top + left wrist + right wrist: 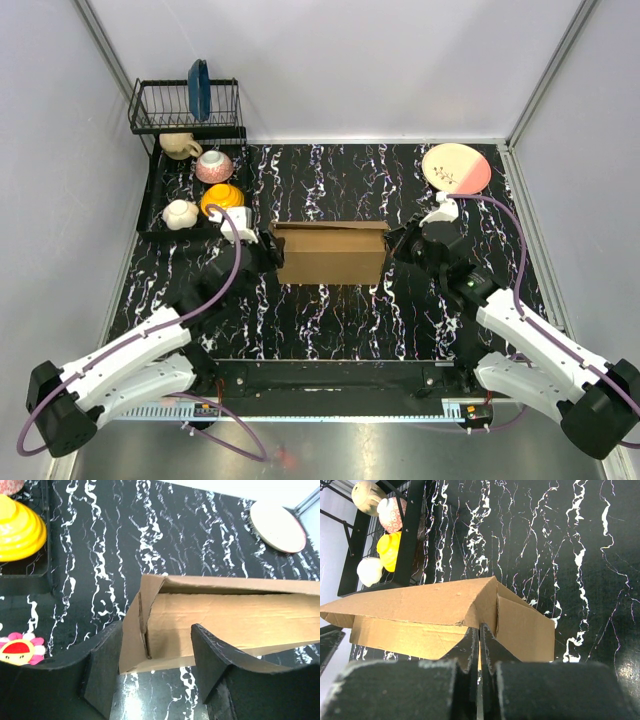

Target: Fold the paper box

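The paper box (330,255) is a long brown cardboard shape lying across the middle of the table, its top flap partly raised. My left gripper (255,245) is at its left end and open. In the left wrist view the two fingers (102,670) stand wide apart, with the near left corner of the paper box (225,615) between them, untouched. My right gripper (400,243) is at the right end, shut. In the right wrist view its fingertips (470,645) meet right at the end corner of the paper box (420,605), under the top flap, with the thin cardboard held between them.
A black dish rack (185,105) with a blue plate (199,88) stands at the back left. Below it a tray holds a yellow bowl (222,197), a pink bowl (213,165) and pale cups. A pink plate (456,167) lies at the back right.
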`<act>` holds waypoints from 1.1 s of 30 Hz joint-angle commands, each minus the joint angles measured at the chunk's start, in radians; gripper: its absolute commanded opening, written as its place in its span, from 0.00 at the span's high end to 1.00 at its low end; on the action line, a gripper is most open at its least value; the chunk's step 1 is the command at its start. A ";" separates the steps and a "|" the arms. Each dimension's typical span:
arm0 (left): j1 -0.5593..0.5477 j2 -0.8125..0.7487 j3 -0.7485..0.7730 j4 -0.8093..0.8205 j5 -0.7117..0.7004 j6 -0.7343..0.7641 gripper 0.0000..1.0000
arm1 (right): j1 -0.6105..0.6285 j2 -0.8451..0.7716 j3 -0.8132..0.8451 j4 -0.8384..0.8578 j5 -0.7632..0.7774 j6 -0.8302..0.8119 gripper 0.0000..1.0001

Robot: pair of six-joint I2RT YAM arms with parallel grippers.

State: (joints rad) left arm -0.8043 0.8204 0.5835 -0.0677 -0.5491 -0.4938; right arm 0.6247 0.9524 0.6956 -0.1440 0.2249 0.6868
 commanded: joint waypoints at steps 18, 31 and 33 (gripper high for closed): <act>0.197 -0.083 0.110 -0.096 0.327 0.104 0.50 | 0.012 0.042 -0.061 -0.305 -0.036 -0.004 1.00; 0.240 0.017 0.130 -0.024 0.397 0.113 0.53 | 0.012 0.034 -0.070 -0.302 -0.042 -0.001 1.00; 0.241 0.026 0.142 -0.020 0.397 0.115 0.53 | 0.010 0.037 -0.071 -0.301 -0.047 -0.001 1.00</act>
State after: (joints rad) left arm -0.5739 0.8360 0.6682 -0.1596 -0.1833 -0.3939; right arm 0.6247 0.9470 0.6952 -0.1505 0.2237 0.6876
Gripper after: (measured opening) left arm 0.471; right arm 0.010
